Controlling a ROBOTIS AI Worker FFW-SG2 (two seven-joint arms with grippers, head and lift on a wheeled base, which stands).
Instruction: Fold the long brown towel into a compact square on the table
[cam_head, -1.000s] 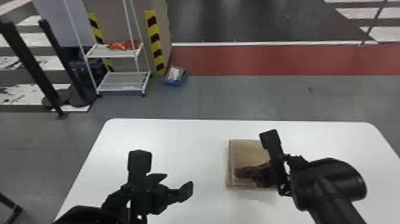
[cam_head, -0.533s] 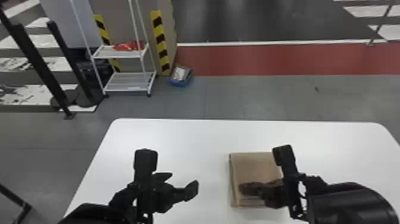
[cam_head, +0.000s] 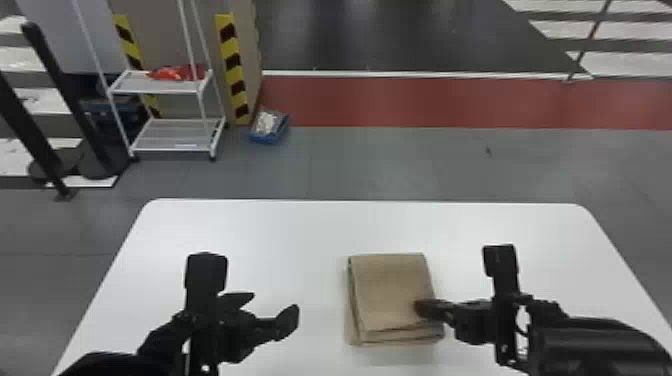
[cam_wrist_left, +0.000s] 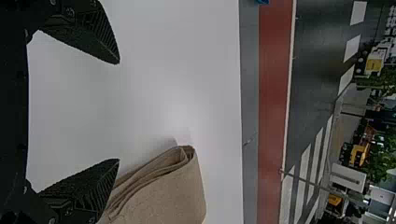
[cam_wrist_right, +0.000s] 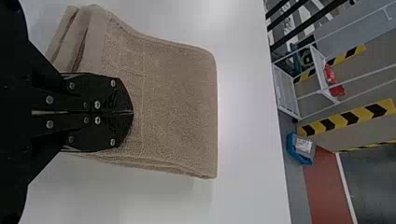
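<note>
The towel (cam_head: 390, 290) lies on the bench (cam_head: 250, 235), folded into a small, layered square. Left of the towel, the left gripper (cam_wrist_left: 117, 111) has its jaws spread wide and empty; the right gripper (cam_wrist_right: 132, 113) has its jaws closed together over the towel's right part, with no cloth seen between them. The cloth should be light, soft and grippy, not fragile, but thick at the folds, so the layers could slide or spring up. Folding looks nearly done; any correction would best pinch all layers at the towel's near edge, or press flat from above.
</note>
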